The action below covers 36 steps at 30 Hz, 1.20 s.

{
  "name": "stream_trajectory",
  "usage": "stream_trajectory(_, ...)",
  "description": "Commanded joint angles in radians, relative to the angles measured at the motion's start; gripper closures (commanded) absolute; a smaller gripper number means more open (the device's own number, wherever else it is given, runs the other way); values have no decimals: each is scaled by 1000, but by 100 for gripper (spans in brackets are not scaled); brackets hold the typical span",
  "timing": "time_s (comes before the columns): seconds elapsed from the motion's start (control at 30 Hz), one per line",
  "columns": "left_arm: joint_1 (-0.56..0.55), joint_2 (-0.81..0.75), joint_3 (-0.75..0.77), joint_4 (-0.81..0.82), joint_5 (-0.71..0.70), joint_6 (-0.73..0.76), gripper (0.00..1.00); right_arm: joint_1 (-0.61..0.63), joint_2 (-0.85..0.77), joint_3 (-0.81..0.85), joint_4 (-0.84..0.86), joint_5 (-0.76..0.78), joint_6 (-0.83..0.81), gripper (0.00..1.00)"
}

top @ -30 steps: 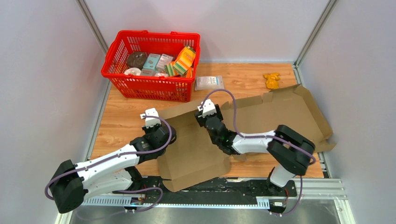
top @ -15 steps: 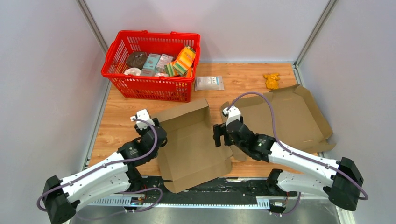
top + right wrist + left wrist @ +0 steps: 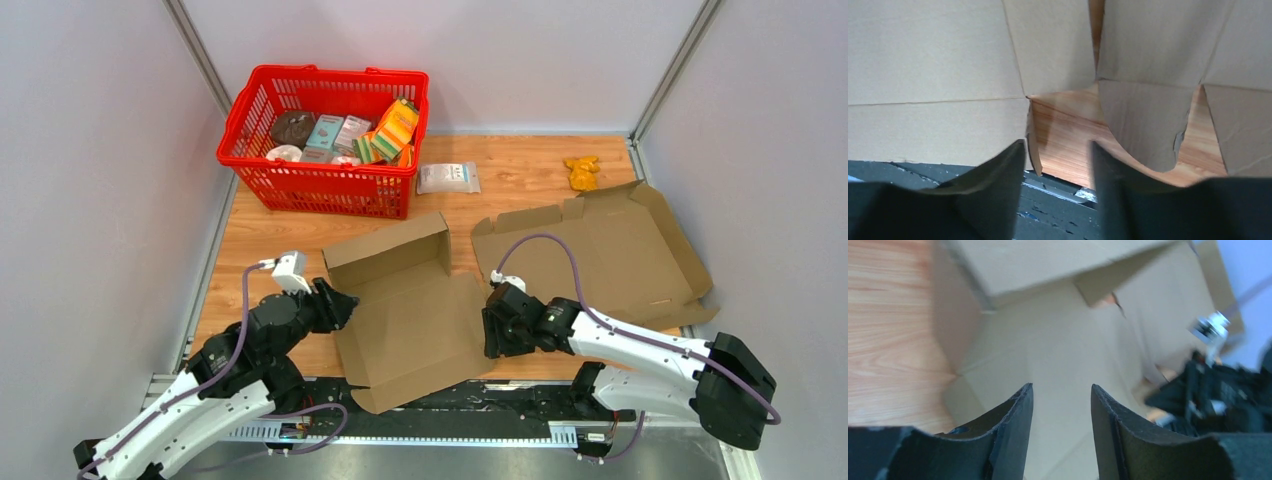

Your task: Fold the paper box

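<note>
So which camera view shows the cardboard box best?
The top external view: it alone shows the whole cardboard box, with one wall raised and the right half flat. The left wrist view gives a blurred part of its inside; the right wrist view only panel edges over the table.

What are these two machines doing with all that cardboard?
Two robot arms are working on a flattened cardboard box lying on the wooden table. The left gripper is at its left edge, the right gripper near its middle; both are open, holding nothing. One far panel is tilted up; the rest lies mostly flat.
</note>
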Motion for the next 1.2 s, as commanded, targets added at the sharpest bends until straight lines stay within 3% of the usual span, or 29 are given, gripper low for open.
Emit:
stream_trajectory(0.0, -3, 151, 135, 122, 410, 145, 42, -4, -40, -33, 69, -83, 51, 55)
stream_trajectory(0.03, -25, 202, 156, 134, 525, 163, 41, -2, -40, -38, 77, -88, 50, 65)
stream_trajectory(0.07, -51, 307, 179, 142, 541, 201, 40, -4, -36, -41, 83, -95, 50, 71)
stream_trajectory(0.1, -87, 357, 231, 136, 532, 227, 40, -5, -31, -33, 82, -104, 50, 78)
stream_trajectory(0.13, -197, 400, 259, 131, 452, 281, 39, -5, -25, -26, 79, -119, 41, 92)
stream_trajectory(0.17, -248, 481, 285, 128, 399, 307, 39, -4, -29, -21, 74, -145, 42, 96)
stream_trajectory(0.27, -435, 636, 391, 104, 207, 383, 39, -4, -100, 2, 40, -154, 65, 100)
stream_trajectory(0.4, -543, 774, 492, 67, 83, 372, 42, -5, -201, 56, -58, -159, 86, 100)
stream_trajectory(0.5, -560, 810, 545, -52, -64, 173, 45, -4, -290, 79, -73, -165, 146, 100)
stream_trajectory(0.53, -560, 805, 554, -85, -107, 28, 45, -5, -308, 80, -67, -164, 162, 100)
stream_trajectory(0.63, -562, 732, 548, -156, -112, -273, 38, -5, -355, 86, -30, -145, 238, 100)
stream_trajectory(0.7, -562, 646, 482, -49, -36, -344, 36, -5, -365, 88, 19, -141, 292, 100)
stream_trajectory(0.83, -562, 525, 343, 114, 66, -650, 34, -5, -367, 95, 86, -124, 356, 100)
stream_trajectory(0.93, -568, 497, 293, 127, 101, -809, 34, -4, -372, 100, 109, -96, 386, 100)
stream_trajectory(1.03, -582, 544, 307, 38, 139, -947, 34, -5, -391, 96, 120, -65, 422, 100)
stream_trajectory(1.17, -608, 600, 319, 68, 141, -915, 29, -5, -439, 60, 178, -31, 539, 100)
